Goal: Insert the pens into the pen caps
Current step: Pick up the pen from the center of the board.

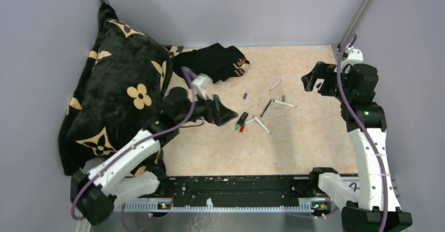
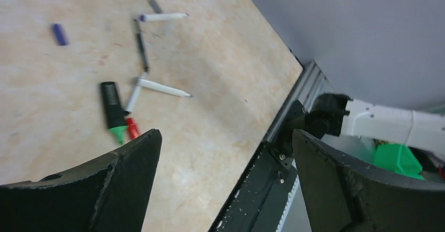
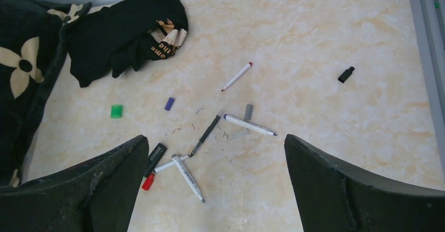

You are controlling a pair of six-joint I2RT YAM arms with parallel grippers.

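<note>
Pens (image 1: 284,104), thin white-barrelled plastic sticks, are seen from the top view scattered in a loose cluster at the middle of the pale marbled table (image 1: 294,148). A thicker black-barrelled marker (image 1: 242,119) lies at the cluster's left end. The left gripper (image 1: 226,112) is held high above the table near that marker, its jaws spread wide and empty. The right gripper (image 1: 314,80) hangs at the far right, well apart from the cluster, equally wide and empty. A black flower-patterned cushion (image 1: 120,95) and a crumpled black cloth (image 1: 215,61) lie to the left, away from the pens.

In the left wrist view, the marker's green tip and a small red plastic cap (image 2: 133,128) are seen side by side just ahead of the fingers (image 2: 126,179). Two white pens meet beside them, and a thin dark pen (image 2: 140,45) lies beyond.

In the right wrist view, the loose caps are made out: a wide green cap (image 3: 116,111), a purple cap (image 3: 169,104), a grey cap (image 3: 248,111) near a purple-tipped pen (image 3: 249,125), and a black cap (image 3: 346,74) well apart on the right. A red-tipped pen (image 3: 236,76) lies alone.

The pens are judged light, stiff and smooth, and likely to roll, so they are best pinched across the middle of the barrel. The caps are judged apt to skid or tip, and should be gripped by their sides with the mouth left free. The bunched pens near the red cap are likely to be disturbed together, so the lone pen looks the easiest to take first.
</note>
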